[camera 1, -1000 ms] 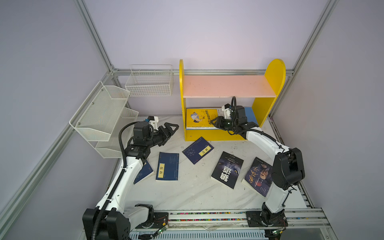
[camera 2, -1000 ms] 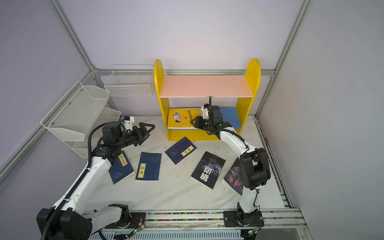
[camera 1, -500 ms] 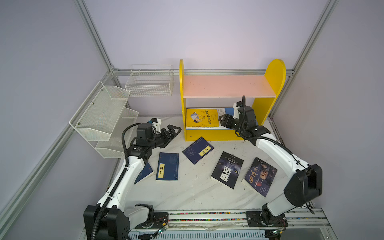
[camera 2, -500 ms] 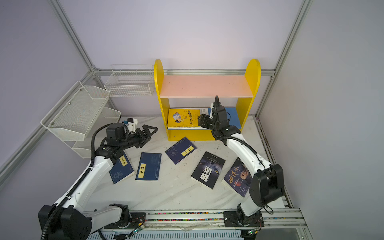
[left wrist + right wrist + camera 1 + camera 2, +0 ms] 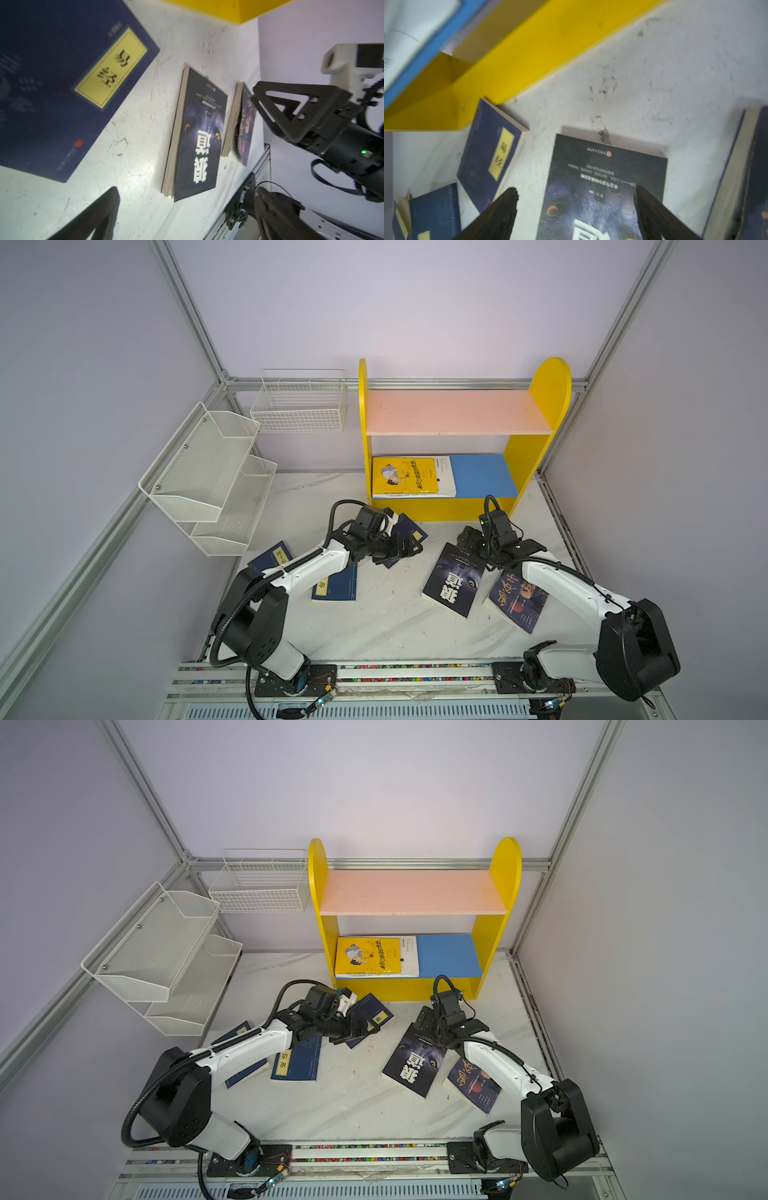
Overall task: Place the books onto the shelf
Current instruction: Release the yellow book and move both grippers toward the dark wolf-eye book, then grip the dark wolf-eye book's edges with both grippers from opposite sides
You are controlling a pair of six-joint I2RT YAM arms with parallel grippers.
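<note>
The yellow shelf [image 5: 540, 406] holds a yellow book [image 5: 403, 477] lying on a white book [image 5: 446, 477] on its blue lower board. Three navy books [image 5: 411, 531] [image 5: 336, 585] [image 5: 272, 558] and two dark illustrated books [image 5: 453, 580] [image 5: 517, 601] lie flat on the table. My left gripper [image 5: 409, 549] [image 5: 187, 189] hovers open over the navy book [image 5: 62, 83] nearest the shelf. My right gripper [image 5: 469, 539] [image 5: 575, 189] is open, its fingers above the far end of the dark wolf-eyed book [image 5: 608, 166]. Neither holds anything.
A white mesh tiered rack [image 5: 208, 477] hangs on the left wall and a white wire basket [image 5: 299, 406] sits at the back. The pink upper board [image 5: 453, 412] is bare. A rail [image 5: 415, 672] runs along the table's front edge.
My right gripper has drawn back from the shelf's lower board down to the wolf-eyed book and opened wider. My left gripper has swung right and lower, over the navy book by the shelf.
</note>
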